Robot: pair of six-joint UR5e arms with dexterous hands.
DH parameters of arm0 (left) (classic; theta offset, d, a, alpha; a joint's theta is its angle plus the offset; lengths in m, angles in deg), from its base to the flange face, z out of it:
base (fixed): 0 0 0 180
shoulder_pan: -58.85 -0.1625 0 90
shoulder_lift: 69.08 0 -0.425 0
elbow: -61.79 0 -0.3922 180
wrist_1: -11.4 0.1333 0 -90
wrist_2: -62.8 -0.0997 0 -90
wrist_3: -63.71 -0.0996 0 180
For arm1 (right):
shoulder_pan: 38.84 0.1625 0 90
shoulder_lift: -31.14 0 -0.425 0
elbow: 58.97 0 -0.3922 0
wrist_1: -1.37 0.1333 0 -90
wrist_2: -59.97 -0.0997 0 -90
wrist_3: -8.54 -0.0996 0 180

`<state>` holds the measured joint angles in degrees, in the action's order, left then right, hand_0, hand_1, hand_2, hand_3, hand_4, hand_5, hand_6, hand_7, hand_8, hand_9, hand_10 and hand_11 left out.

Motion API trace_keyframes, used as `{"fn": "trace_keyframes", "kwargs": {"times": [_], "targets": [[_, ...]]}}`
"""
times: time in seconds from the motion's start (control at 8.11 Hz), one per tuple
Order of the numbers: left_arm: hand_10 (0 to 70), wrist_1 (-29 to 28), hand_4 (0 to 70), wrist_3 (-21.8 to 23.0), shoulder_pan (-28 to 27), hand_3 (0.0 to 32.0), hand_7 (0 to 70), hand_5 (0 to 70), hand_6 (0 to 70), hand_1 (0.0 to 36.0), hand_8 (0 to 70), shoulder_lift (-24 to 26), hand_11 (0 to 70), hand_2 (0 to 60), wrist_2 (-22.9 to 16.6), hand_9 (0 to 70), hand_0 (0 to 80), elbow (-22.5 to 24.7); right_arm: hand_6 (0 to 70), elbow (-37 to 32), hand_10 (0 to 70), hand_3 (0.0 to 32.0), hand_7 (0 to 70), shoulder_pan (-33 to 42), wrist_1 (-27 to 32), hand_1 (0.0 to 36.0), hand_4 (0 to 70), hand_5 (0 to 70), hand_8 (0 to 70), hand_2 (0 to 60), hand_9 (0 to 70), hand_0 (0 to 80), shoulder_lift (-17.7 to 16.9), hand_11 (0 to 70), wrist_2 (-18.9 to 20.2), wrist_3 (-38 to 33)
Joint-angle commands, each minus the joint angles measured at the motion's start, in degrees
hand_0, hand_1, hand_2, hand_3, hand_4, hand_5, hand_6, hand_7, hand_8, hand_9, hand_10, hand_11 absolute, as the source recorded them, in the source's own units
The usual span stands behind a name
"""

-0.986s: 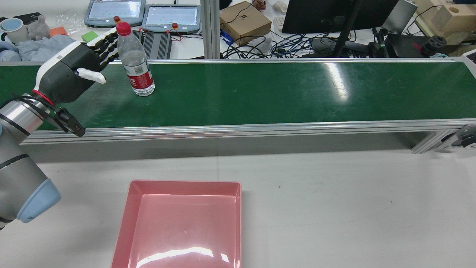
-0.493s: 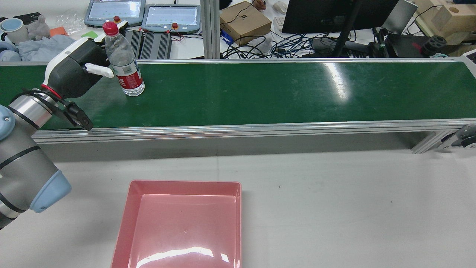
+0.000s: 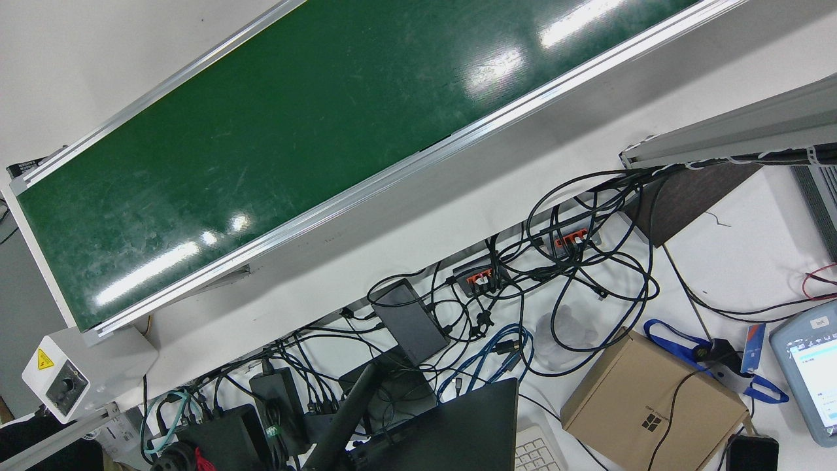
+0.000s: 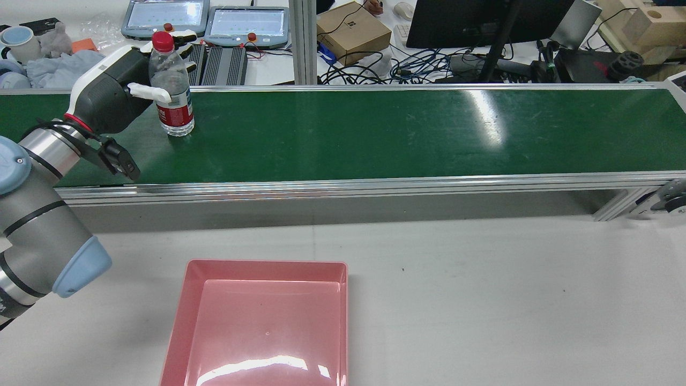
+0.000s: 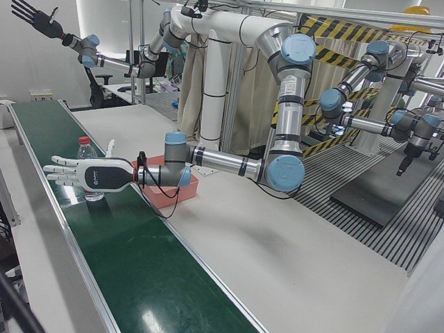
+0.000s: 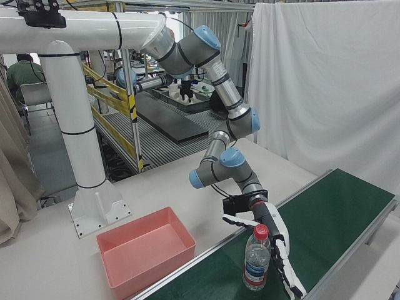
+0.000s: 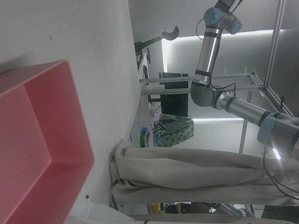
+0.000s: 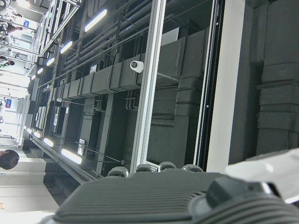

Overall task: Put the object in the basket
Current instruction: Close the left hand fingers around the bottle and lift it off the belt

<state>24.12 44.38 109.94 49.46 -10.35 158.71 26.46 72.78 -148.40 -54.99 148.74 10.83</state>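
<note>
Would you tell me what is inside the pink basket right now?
Nothing shows inside the pink basket; the rear view sees only its bare floor. The water bottle stands on the green conveyor belt.

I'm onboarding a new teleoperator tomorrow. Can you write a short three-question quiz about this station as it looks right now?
1. True or false: the clear plastic water bottle with the red cap lies on its side.
2. What does the bottle stand on: (a) green conveyor belt, (b) white table, (c) pink rectangular plastic basket?
3. Which hand is at the bottle, and are its fingers closed round it?

Key
1. False: upright.
2. a.
3. The left hand; its fingers stay extended beside the bottle, not wrapped.
</note>
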Motion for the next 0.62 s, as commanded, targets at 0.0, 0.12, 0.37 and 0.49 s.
{"fn": "trace_keyframes", "kwargs": {"times": [0.0, 0.12, 0.37, 0.49], "targets": [[70.0, 14.4, 49.3, -0.1, 0.1, 0.0, 70.0, 70.0, 66.2, 25.7, 61.4, 4.0, 70.0, 34.6, 5.2, 70.0, 79.5, 2.2, 0.0, 0.0, 0.0, 0.0, 0.0, 0.0, 0.0, 0.0, 0.0, 0.0, 0.0, 0.0, 0.0, 0.0, 0.0, 0.0, 0.0, 0.0], [70.0, 16.5, 70.0, -0.3, 1.1, 0.0, 70.0, 70.0, 70.0, 32.8, 70.0, 3.8, 70.0, 60.0, 5.2, 70.0, 80.0, 3.4, 0.0, 0.0, 0.0, 0.0, 0.0, 0.0, 0.0, 0.0, 0.0, 0.0, 0.0, 0.0, 0.0, 0.0, 0.0, 0.0, 0.0, 0.0], [70.0, 19.4, 70.0, -0.2, 2.4, 0.0, 70.0, 70.0, 70.0, 36.0, 70.0, 3.4, 70.0, 60.0, 5.2, 70.0, 80.0, 8.7, 0.0, 0.0, 0.0, 0.0, 0.0, 0.0, 0.0, 0.0, 0.0, 0.0, 0.0, 0.0, 0.0, 0.0, 0.0, 0.0, 0.0, 0.0], [70.0, 20.2, 70.0, -0.3, 2.3, 0.0, 70.0, 70.0, 70.0, 35.6, 70.0, 2.8, 70.0, 60.0, 4.9, 70.0, 80.0, 11.9, 0.0, 0.0, 0.0, 0.0, 0.0, 0.1, 0.0, 0.0, 0.0, 0.0, 0.0, 0.0, 0.0, 0.0, 0.0, 0.0, 0.0, 0.0]]}}
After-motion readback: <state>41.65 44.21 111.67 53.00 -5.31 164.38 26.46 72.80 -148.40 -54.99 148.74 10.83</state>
